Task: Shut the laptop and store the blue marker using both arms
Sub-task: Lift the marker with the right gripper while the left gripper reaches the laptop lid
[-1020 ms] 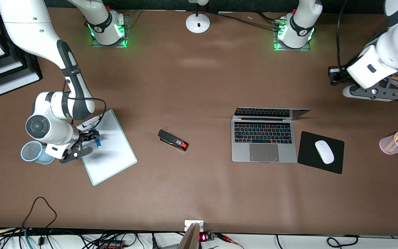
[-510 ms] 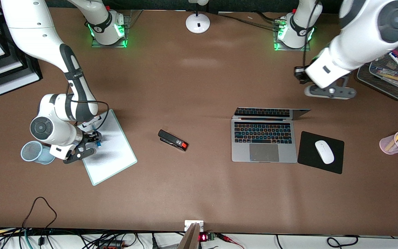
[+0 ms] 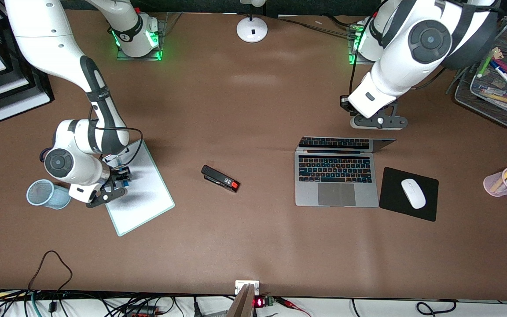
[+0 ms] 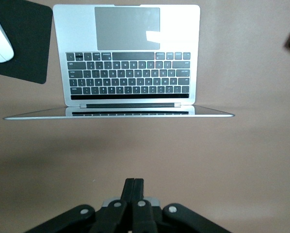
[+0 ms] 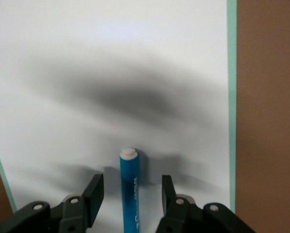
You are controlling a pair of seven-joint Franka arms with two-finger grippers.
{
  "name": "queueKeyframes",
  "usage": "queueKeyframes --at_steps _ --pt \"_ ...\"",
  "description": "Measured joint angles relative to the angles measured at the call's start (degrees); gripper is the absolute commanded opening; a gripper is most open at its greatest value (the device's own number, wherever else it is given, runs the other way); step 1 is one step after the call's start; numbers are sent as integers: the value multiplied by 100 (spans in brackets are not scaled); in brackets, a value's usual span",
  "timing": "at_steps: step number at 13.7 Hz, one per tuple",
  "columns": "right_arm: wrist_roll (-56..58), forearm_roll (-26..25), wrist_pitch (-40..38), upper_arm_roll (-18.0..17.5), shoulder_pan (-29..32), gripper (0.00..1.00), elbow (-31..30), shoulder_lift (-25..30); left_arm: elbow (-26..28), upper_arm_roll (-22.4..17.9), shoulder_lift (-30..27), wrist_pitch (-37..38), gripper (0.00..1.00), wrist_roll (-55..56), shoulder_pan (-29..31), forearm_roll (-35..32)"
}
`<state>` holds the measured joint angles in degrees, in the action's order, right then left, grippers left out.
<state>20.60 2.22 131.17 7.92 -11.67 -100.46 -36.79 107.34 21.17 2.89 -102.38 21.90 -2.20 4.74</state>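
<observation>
The silver-grey laptop [image 3: 336, 180] stands open on the table, keyboard lit, its lid raised on the side toward the robots. It also shows in the left wrist view [image 4: 128, 73]. My left gripper [image 3: 379, 123] is shut and empty [image 4: 134, 182], over the table just past the lid's edge. The blue marker [image 3: 125, 176] lies on a white board [image 3: 141, 193]. In the right wrist view the marker [image 5: 129, 187] lies between the fingers of my open right gripper [image 5: 131, 188], which is low over it [image 3: 119, 175]. The fingers stand apart from the barrel.
A pale blue mesh cup [image 3: 44, 193] stands beside the right gripper. A black stapler [image 3: 220, 178] lies mid-table. A white mouse [image 3: 413, 193] sits on a black pad [image 3: 394, 209] beside the laptop. A pink pen cup [image 3: 506, 181] and mesh tray [image 3: 495, 94] are at the left arm's end.
My left arm has swung from the mesh tray at its end of the table to the laptop's lid. My right gripper has shifted slightly over the marker.
</observation>
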Motion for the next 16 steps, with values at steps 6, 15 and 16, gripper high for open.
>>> queueKeyframes --at_steps 6,15,16 --pt "5 0 73 0 -1 45 -2 -59 475 55 -3 -489 0 5 2 -1" --pt "7 0 106 0 0 35 -2 -108 1464 78 74 -1906 0 12 37 -208" --pt "7 0 108 0 0 35 -2 -108 1468 77 132 -1978 0 12 48 -363"
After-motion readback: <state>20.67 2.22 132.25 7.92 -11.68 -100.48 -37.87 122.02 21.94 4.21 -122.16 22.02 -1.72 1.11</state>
